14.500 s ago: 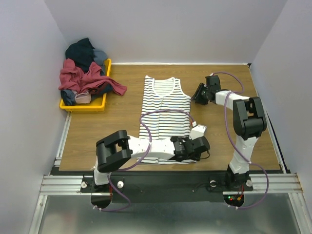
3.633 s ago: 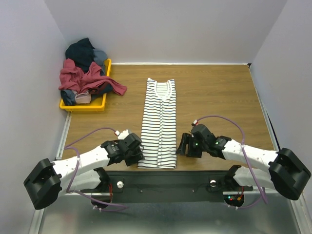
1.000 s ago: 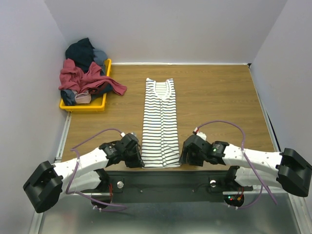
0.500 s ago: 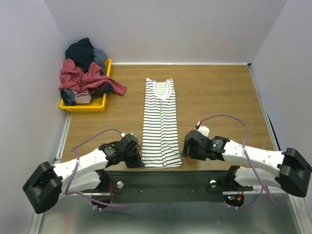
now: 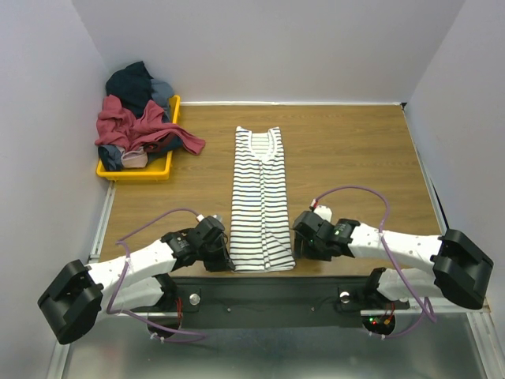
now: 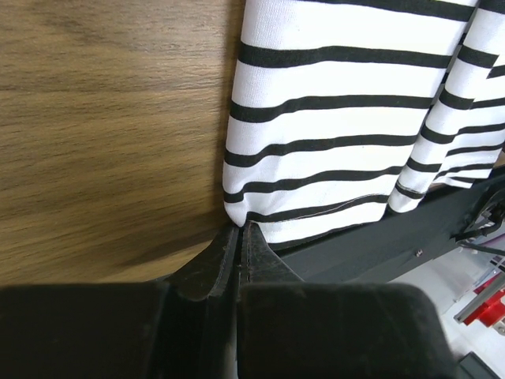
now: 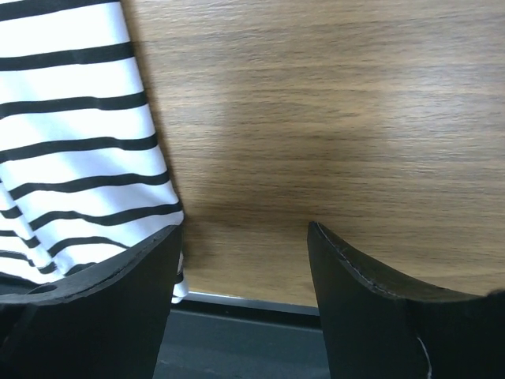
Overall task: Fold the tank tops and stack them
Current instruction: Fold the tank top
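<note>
A white tank top with thin dark stripes (image 5: 261,197) lies folded lengthwise into a narrow strip in the middle of the table, its hem at the near edge. My left gripper (image 5: 225,257) is at the hem's left corner. In the left wrist view its jaws (image 6: 239,229) are shut, with the corner of the striped cloth (image 6: 331,118) pinched at their tips. My right gripper (image 5: 303,239) is beside the hem's right corner. In the right wrist view it (image 7: 243,237) is open and empty over bare wood, its left finger by the cloth's edge (image 7: 79,134).
A yellow tray (image 5: 134,171) at the far left holds a heap of other clothes, red (image 5: 130,126) and dark (image 5: 132,79), spilling over its rim. The table's near edge and black rail (image 5: 260,292) lie just below both grippers. Walls close in the sides.
My right gripper has come down the table to beside the hem's right corner, with jaws open. The left gripper has moved to the hem's left corner, and the striped top is now folded into a narrow strip.
</note>
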